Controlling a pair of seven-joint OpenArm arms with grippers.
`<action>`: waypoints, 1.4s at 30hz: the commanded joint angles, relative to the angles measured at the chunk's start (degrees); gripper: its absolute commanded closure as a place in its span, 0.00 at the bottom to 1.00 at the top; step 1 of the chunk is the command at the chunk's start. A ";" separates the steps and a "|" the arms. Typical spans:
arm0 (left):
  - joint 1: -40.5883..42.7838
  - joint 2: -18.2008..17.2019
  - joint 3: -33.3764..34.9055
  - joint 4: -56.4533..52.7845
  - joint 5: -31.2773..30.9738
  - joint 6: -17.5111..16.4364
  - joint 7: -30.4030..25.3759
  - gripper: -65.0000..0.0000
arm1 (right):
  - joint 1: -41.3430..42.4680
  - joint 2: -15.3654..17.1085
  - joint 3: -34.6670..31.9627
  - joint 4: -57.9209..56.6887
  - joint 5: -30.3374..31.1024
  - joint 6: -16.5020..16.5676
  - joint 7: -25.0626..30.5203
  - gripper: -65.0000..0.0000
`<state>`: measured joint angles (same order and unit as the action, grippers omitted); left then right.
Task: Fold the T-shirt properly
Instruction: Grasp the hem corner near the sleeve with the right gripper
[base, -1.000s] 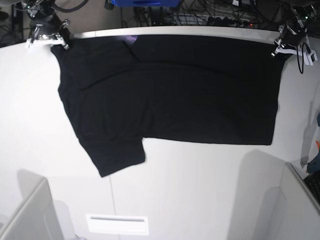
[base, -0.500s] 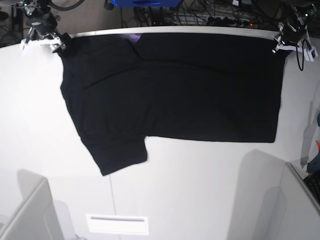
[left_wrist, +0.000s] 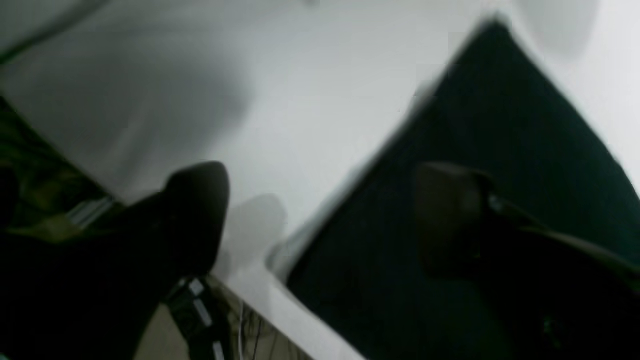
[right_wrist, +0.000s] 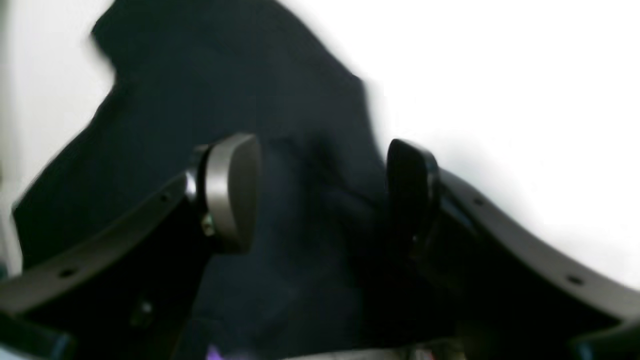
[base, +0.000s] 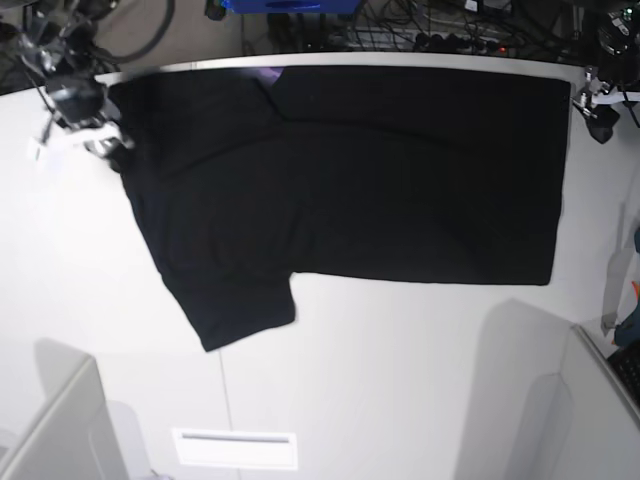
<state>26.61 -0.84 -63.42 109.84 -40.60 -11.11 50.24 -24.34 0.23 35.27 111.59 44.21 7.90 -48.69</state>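
Purple print (base: 268, 74) shows in base view, not left wrist's.

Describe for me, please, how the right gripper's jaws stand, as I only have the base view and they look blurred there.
Observer: The right wrist view shows the jaws of the right gripper parted, with the black T-shirt visible between them.
Operator: Thank you. Could you tell me about the left gripper too?
Observer: In the left wrist view, the left gripper has its jaws wide apart, with the shirt's edge and bare white table showing between them.
Operator: Is anything beyond the table's edge there?
Observer: Yes, a black strap-like item with white marks.
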 joint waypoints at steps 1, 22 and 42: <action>0.25 -0.70 -0.10 1.41 -0.59 -0.36 -0.96 0.26 | 2.40 1.31 -2.08 0.81 -0.12 0.23 1.26 0.44; 2.62 -6.59 8.43 1.67 -0.15 -10.64 -0.96 1.00 | 58.32 9.92 -16.23 -67.85 -24.56 0.23 11.54 0.44; 2.44 -6.67 8.43 1.41 -0.06 -10.64 -0.96 1.00 | 59.28 10.01 -25.82 -76.38 -24.47 5.42 11.72 0.44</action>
<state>28.75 -6.81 -54.61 110.41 -40.27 -21.47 50.41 34.39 10.22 9.63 34.94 19.90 12.93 -34.65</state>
